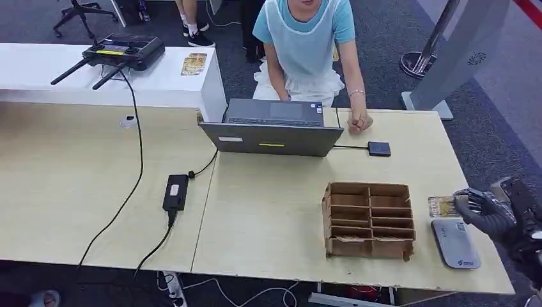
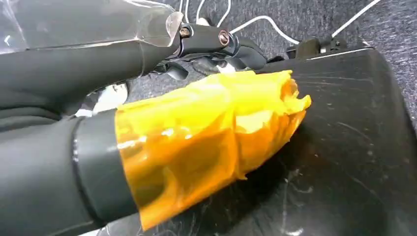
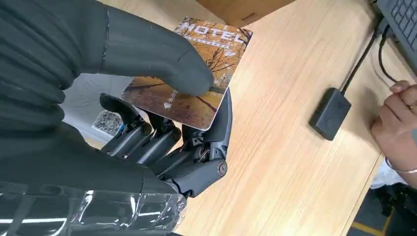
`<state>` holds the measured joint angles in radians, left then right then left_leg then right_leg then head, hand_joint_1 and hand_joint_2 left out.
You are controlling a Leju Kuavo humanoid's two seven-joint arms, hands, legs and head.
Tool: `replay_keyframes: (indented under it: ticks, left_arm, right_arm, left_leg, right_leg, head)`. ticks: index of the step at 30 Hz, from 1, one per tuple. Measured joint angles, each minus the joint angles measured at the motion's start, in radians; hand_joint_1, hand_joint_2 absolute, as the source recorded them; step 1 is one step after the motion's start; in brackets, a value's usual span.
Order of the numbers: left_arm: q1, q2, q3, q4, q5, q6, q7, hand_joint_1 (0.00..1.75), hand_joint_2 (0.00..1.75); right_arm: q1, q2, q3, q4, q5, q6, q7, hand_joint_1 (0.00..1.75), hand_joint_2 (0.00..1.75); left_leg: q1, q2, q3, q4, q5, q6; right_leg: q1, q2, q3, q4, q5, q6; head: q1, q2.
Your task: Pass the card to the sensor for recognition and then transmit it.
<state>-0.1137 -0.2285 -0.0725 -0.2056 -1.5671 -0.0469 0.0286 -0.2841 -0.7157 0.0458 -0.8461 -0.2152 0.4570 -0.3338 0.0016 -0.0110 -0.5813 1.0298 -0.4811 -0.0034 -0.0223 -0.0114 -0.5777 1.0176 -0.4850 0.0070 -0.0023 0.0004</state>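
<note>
Your right hand [image 1: 489, 211] pinches the card [image 3: 189, 73] between thumb and fingers [image 3: 147, 140], seemingly still away from the sensor [image 1: 455, 244]; carry it there next.

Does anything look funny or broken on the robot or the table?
Yes: the left hand has crinkled, torn-looking orange tape wrapped round its thumb. On the table nothing looks spilled or broken. The right hand holds the card neatly.

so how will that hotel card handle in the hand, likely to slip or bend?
The card looks flat and unbent under the thumb of the right hand, so probably stiff. Its glossy print suggests it may slide. Thin, likely very light.
</note>
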Motion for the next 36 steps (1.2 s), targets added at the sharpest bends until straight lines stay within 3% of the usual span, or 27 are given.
replay_keyframes:
  ticks: [8, 20, 27, 36]
  left_arm:
    - [-0.008, 0.000, -0.071, 0.000, 0.006, -0.012, -0.033, 0.00, 0.00]
    - [-0.012, -0.003, -0.099, 0.000, 0.002, -0.026, -0.052, 0.00, 0.00]
    - [-0.018, -0.005, -0.180, 0.000, 0.002, -0.030, -0.073, 0.00, 0.00]
    - [-0.027, -0.008, -0.316, 0.000, 0.002, -0.040, -0.116, 0.00, 0.00]
  right_arm:
    - [0.033, -0.011, -0.050, -0.001, 0.010, 0.014, 0.010, 1.75, 1.75]
    - [0.016, -0.011, -0.068, 0.000, 0.038, -0.010, 0.021, 1.75, 1.75]
    - [-0.042, 0.016, -0.066, 0.010, 0.100, -0.089, 0.029, 1.75, 1.75]
    - [-0.080, 0.056, -0.065, 0.032, 0.120, -0.106, 0.016, 1.75, 1.75]
  left_leg:
    - [0.000, 0.001, 0.000, 0.000, 0.000, 0.000]
    - [0.000, 0.000, -0.001, 0.000, 0.000, 0.000]
    - [0.000, 0.000, 0.000, 0.000, 0.000, 0.000]
    - [0.000, 0.000, -0.001, 0.000, 0.000, 0.000]
  right_leg:
    - [0.000, 0.001, 0.000, 0.000, 0.000, 0.000]
    - [0.000, 0.000, 0.000, 0.000, 0.000, 0.000]
    - [0.000, 0.000, 0.000, 0.000, 0.000, 0.000]
    - [0.000, -0.001, 0.000, 0.000, 0.000, 0.000]
  head:
    - [0.000, 0.000]
    - [0.000, 0.000]
    - [0.000, 0.000]
    - [0.000, 0.000]
